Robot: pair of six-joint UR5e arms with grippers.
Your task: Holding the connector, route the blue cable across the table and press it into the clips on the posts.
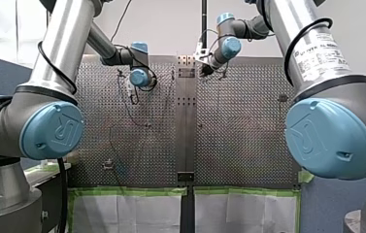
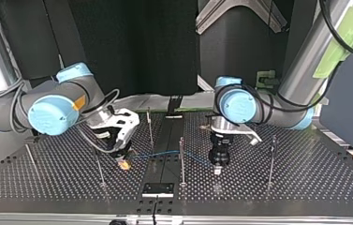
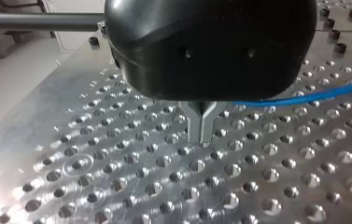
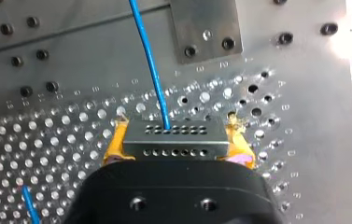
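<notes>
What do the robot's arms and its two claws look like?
My left arm and my right arm are shiny silver tubes with light blue round caps at the joints and black cables along them. The right one wears a white label with black print. My left gripper is black and rounded with thin metal fingers. My right gripper is black and white with yellow pads.

Blue cable (image 2: 165, 153) from my right hand (image 2: 123, 162) past a post (image 2: 181, 157)

one blue cable (image 4: 151, 70), one connector (image 4: 174, 140)
</notes>
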